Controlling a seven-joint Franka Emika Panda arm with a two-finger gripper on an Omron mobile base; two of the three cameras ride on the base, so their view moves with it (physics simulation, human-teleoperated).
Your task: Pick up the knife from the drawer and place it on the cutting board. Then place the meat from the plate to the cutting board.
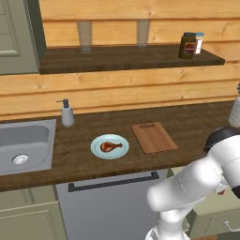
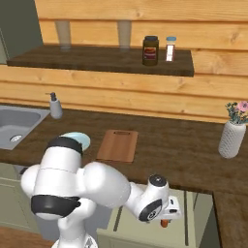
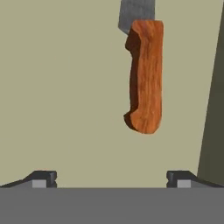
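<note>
- Hand view shows the knife (image 3: 145, 76) lying flat on the drawer (image 3: 65, 87) floor, near its right wall.
- Gripper (image 3: 111, 178) is spread wide, grasping nothing.
- I judge the knife light and stiff; I would pinch its wooden handle across the middle.

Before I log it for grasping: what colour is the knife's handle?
Reddish-brown wood grain, clearest in the hand view: knife.

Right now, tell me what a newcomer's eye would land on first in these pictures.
The big white robot arm reaching down in front of the counter dominates both base views. In the hand view a knife with a reddish-brown wooden handle and grey blade lies on the pale olive-beige drawer floor, with the open tool above it. On the dark wooden counter, a glossy orange-brown drumstick sits on a round pale blue plate beside a bare reddish-brown cutting board.
</note>
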